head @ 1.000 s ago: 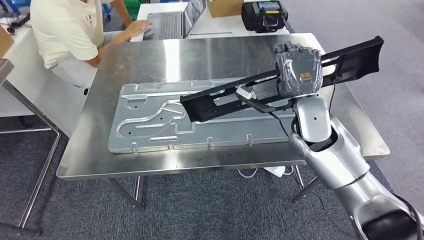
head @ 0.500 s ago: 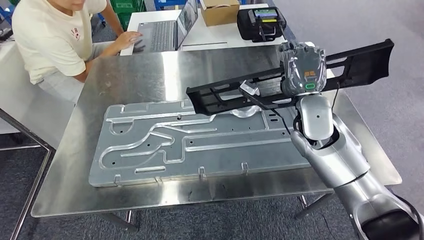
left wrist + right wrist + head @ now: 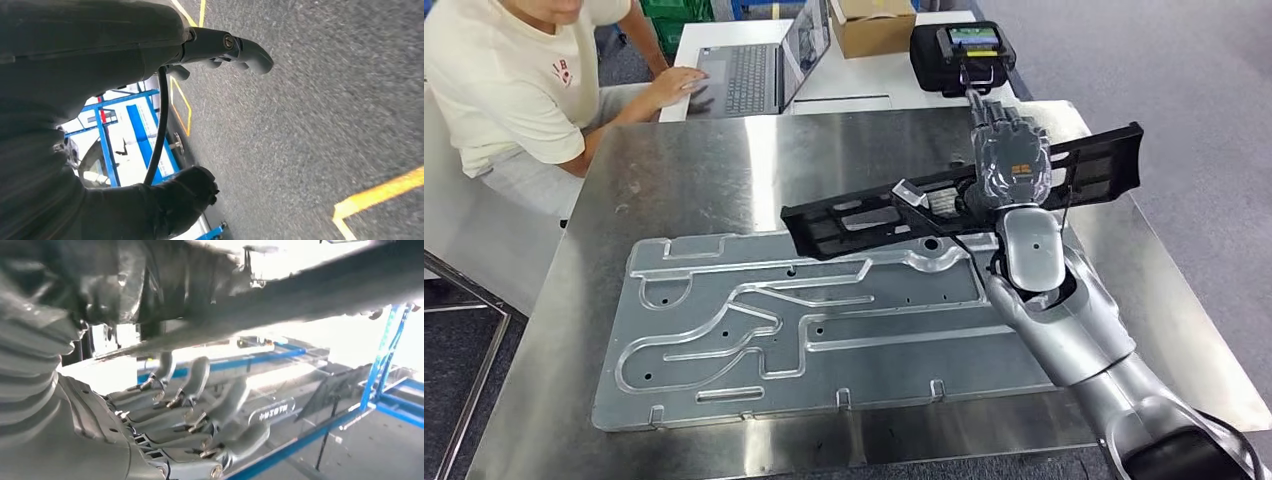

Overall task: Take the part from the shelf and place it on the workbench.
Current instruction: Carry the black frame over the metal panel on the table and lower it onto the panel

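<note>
The part [image 3: 864, 215] is a long black slotted bar. It is held slantwise in my right hand above the far half of the steel workbench [image 3: 694, 170], and its near-left end reaches over the large grey metal plate [image 3: 824, 330]. My right hand [image 3: 1011, 165] is over the bar's middle with its back toward me and its fingers reaching past the bar. In the right wrist view the fingers [image 3: 200, 405] are bent, with a bright gap between them and the blurred black part [image 3: 310, 295]. My left hand [image 3: 235, 47] hangs over grey floor and holds nothing.
A person in a cream shirt [image 3: 504, 80] sits at the workbench's far-left corner, one hand on a laptop [image 3: 754, 70]. A cardboard box [image 3: 874, 25] and a black device [image 3: 964, 50] stand on the white table behind. The workbench's right edge [image 3: 1184, 300] is close to my right arm.
The camera has moved closer to the workbench. The black part has come down and to the left over the plate, and my right hand still holds it.
</note>
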You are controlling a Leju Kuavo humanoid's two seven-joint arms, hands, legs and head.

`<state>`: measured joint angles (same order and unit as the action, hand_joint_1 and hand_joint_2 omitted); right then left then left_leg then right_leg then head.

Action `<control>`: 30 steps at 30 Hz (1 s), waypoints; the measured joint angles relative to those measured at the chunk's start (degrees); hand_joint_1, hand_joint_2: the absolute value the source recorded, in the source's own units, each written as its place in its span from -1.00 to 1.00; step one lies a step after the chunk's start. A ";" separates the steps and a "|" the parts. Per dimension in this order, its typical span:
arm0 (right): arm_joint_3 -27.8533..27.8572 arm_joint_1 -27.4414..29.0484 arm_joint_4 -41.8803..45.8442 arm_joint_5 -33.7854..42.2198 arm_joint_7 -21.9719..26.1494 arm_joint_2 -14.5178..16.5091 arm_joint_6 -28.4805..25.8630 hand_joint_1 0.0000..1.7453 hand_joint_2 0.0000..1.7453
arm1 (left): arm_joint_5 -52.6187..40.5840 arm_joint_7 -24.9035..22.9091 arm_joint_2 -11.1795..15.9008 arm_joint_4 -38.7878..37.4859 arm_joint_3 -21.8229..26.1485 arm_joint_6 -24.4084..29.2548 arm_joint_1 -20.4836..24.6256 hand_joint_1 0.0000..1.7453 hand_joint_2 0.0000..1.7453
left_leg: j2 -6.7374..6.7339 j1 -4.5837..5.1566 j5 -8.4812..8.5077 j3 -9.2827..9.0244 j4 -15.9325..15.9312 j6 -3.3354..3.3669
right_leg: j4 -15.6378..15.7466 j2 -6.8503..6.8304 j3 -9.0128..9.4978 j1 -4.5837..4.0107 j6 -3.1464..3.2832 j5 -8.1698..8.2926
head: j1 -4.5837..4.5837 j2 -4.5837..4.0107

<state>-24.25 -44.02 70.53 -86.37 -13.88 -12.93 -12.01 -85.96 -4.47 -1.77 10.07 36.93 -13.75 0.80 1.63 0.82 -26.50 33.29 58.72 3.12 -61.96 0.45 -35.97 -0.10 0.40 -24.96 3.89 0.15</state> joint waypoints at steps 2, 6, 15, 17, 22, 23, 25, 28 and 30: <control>0.08 0.31 -0.67 0.23 0.03 0.47 -0.23 -1.00 -1.00 | 0.02 0.21 -0.13 -0.03 -0.01 -0.11 0.12 -1.00 -1.00 | 0.10 -0.10 -0.20 0.18 0.21 -0.10 | 1.25 -0.01 0.85 -0.11 0.06 -0.65 | 0.04 0.01; 0.12 0.32 -1.45 0.66 0.25 1.14 -0.28 -1.00 -1.00 | 0.02 0.34 -0.12 -0.03 -0.01 -0.52 0.21 -1.00 -1.00 | -0.06 -0.07 -0.45 0.14 0.11 -0.15 | 2.21 0.17 1.50 -0.03 0.01 -1.83 | 0.02 0.01; 0.12 0.12 -2.32 1.58 1.14 1.79 -0.17 -1.00 -1.00 | 0.02 0.91 -0.08 -0.02 -0.01 -0.74 0.40 -1.00 -1.00 | -0.11 -0.08 -0.44 -0.05 -0.24 -0.31 | 2.24 0.13 1.61 -0.08 0.19 -1.90 | 0.02 0.01; 0.12 0.03 -2.46 1.69 1.41 1.87 -0.16 -1.00 -1.00 | 0.01 0.98 -0.09 -0.02 -0.01 -0.84 0.40 -1.00 -1.00 | -0.11 -0.08 -0.42 -0.11 -0.24 -0.35 | 2.22 0.13 1.68 -0.07 0.20 -1.88 | 0.02 0.00; 0.12 -1.15 -3.57 3.78 2.01 2.07 3.50 -1.00 -1.00 | -0.02 1.03 -0.07 -0.02 -0.01 -1.20 0.42 -1.00 -1.00 | -0.11 0.05 -0.39 -0.21 -0.24 -0.38 | 2.22 0.11 1.82 -0.06 0.21 -1.86 | 0.02 0.01; 0.12 -1.56 -4.02 4.48 2.10 2.08 4.77 -1.00 -1.00 | -0.02 1.03 -0.07 -0.02 -0.01 -1.26 0.44 -1.00 -1.00 | -0.10 0.09 -0.39 -0.21 -0.24 -0.38 | 2.22 0.10 1.83 -0.06 0.21 -1.85 | 0.02 0.01; 0.11 -2.49 -5.09 5.93 2.06 2.10 7.86 -1.00 -1.00 | -0.02 1.06 -0.07 -0.02 -0.01 -1.48 0.47 -1.00 -1.00 | -0.08 0.14 -0.39 -0.22 -0.23 -0.38 | 2.23 0.05 1.86 -0.04 0.21 -1.85 | 0.02 0.01; -0.13 -5.87 -8.81 11.65 1.05 2.25 20.37 -1.00 -1.00 | -0.02 1.02 0.00 -0.02 -0.01 -2.24 0.52 -1.00 -1.00 | -0.06 0.23 -0.37 -0.22 -0.22 -0.38 | 2.24 0.01 1.90 0.04 0.16 -1.81 | 0.02 0.01; -0.44 -9.01 -12.64 16.48 0.25 2.37 29.09 -1.00 -1.00 | -0.03 0.95 0.11 -0.02 -0.01 -2.75 0.56 -1.00 -1.00 | 0.00 0.28 -0.34 -0.19 -0.20 -0.39 | 2.25 -0.05 1.91 0.09 0.14 -1.79 | 0.01 0.00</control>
<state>-24.69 -53.03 57.89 -69.90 -13.63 -10.56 17.08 -85.99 -3.52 -1.66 10.05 36.92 -16.50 1.37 1.63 1.10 -26.85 33.10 58.52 2.73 -59.71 0.41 -34.06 0.00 0.55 -26.76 3.90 0.15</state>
